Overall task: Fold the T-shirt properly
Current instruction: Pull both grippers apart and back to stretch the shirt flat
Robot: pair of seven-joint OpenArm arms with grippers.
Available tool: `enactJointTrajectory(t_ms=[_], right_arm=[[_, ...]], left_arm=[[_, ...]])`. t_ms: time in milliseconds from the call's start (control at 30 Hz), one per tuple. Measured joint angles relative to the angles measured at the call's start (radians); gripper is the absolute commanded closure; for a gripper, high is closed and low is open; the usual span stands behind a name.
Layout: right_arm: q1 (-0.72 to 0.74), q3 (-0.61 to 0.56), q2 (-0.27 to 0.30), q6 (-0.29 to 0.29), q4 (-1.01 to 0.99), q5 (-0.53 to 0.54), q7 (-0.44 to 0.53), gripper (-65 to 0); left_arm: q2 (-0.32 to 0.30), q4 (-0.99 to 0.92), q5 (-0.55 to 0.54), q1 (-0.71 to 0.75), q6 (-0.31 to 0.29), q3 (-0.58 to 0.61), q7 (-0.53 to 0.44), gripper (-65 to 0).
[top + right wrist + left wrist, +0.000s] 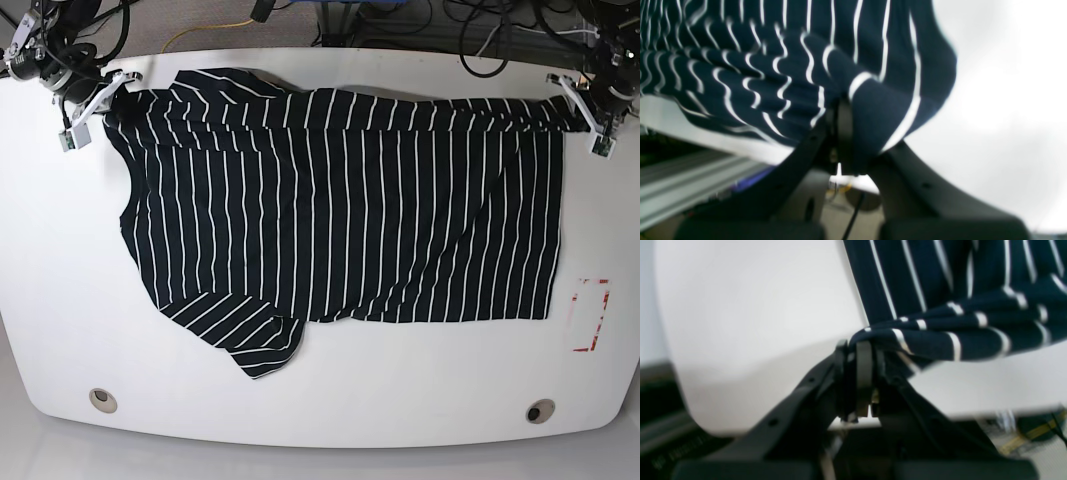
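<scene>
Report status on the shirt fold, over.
Left gripper shut on T-shirt corner at the far edge. Right gripper shut on the opposite far corner. Shirt's far edge held up off the white table, one sleeve skewed at the near side. Nothing obstructing.

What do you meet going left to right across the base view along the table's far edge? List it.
Right gripper shut on the shirt's corner → T-shirt stretched across the table → left gripper shut on the opposite corner.

Overhead base view; close wrist views
</scene>
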Motion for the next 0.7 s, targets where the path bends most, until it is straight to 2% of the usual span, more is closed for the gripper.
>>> enactJointTrajectory(t_ms=[133,367,700], right_arm=[[-0.048,0.01,0.0,0.0,0.019,-0.002,-0.005,0.0],[-0.094,0.093,-0.005,0.003,0.056,0.013,-0.023,0.0],[-0.126,0.125,-0.006,0.003,0.055,0.013,-0.031,0.0]], left_arm=[[0.021,0.0,-0.003,0.07,0.0,-0.03,0.003,0.0],[0.02,0.0,-0.022,0.153,-0.005,-0.064,-0.013,0.0],[0.021,0.0,-0.022,0.166,-0.008,-0.068,-0.012,0.0]])
